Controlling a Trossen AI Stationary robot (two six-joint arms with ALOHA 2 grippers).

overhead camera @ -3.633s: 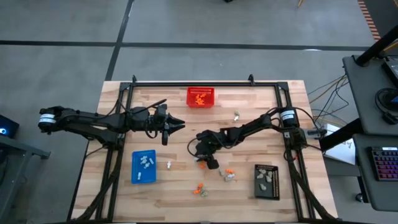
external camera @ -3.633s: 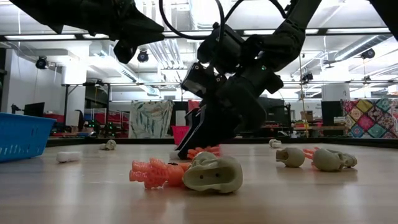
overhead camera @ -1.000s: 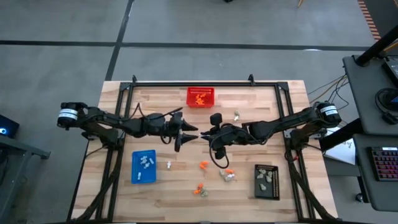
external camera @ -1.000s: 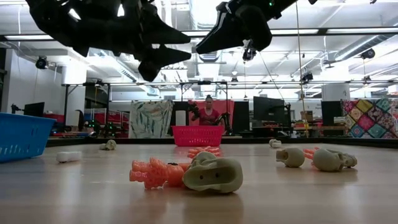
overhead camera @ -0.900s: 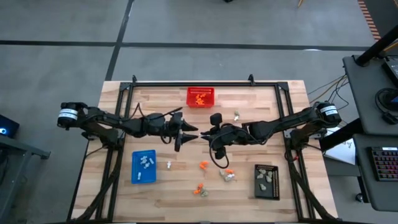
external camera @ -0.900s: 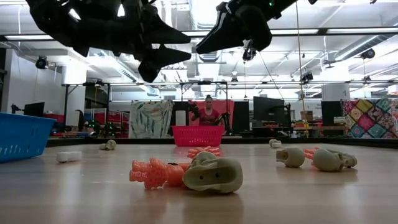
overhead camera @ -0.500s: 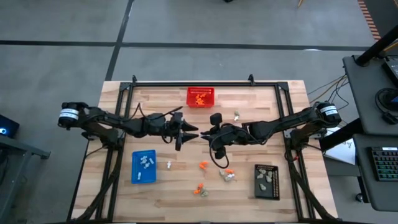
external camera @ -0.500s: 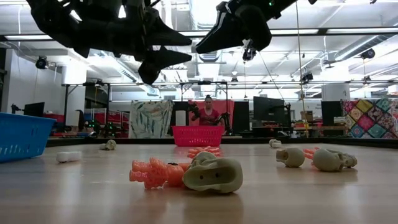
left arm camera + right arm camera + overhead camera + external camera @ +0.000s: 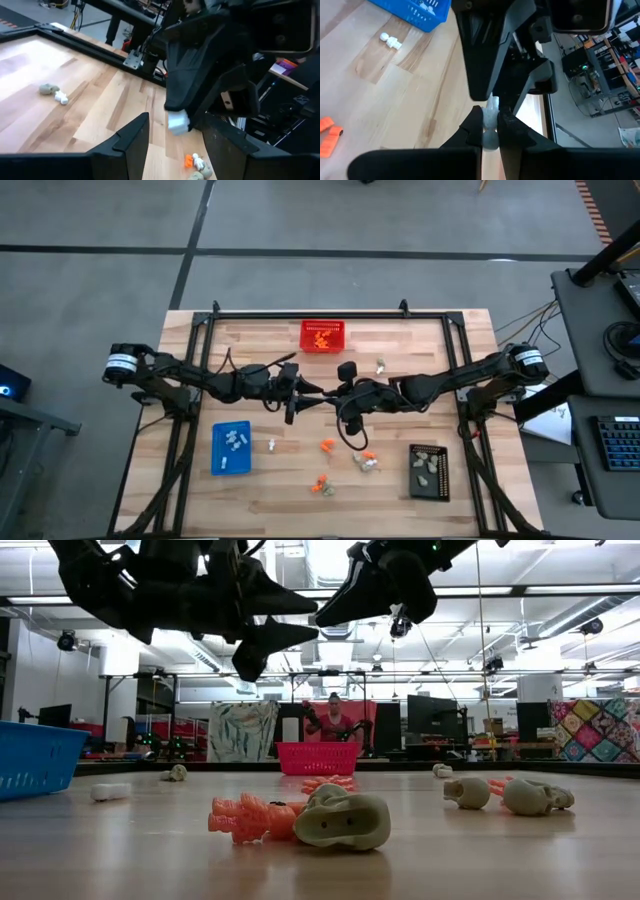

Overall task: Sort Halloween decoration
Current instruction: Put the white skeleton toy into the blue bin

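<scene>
We're looking down on the wooden table [image 9: 400, 480], both arms stretched toward each other above its middle. The left gripper [image 9: 312, 393] has its fingers spread apart, nosing right up to the right gripper [image 9: 335, 396], which is pressed together on a small white trinket [image 9: 491, 120]; from the left wrist we see that pale piece [image 9: 178, 121] hanging at the tips of the other arm's fingers, just ahead of our own spread pair. From table height both grippers hang high above the surface, well clear of everything lying on it.

Now the containers. The blue tray [image 9: 231, 448] sits on the near left with white pieces inside, a lone white trinket [image 9: 271, 445] just beside it on the wood. The red mesh basket [image 9: 323, 335] stands at the far edge with orange pieces in it. The black tray [image 9: 429, 471] sits near right, holding grey-beige pieces.

Loose decorations next: an orange piece [image 9: 327, 445] near the middle, an orange-and-pale cluster [image 9: 365, 460] between it and the black tray, another orange-and-beige pair [image 9: 322, 486] nearer the front edge, and a pale piece [image 9: 381, 364] alone to the right of the basket. At table level, a beige skull [image 9: 342, 819] lies touching an orange figure [image 9: 248, 817].

Beyond the table, a person [image 9: 334, 720] stands behind the basket. We can read no writing anywhere.
</scene>
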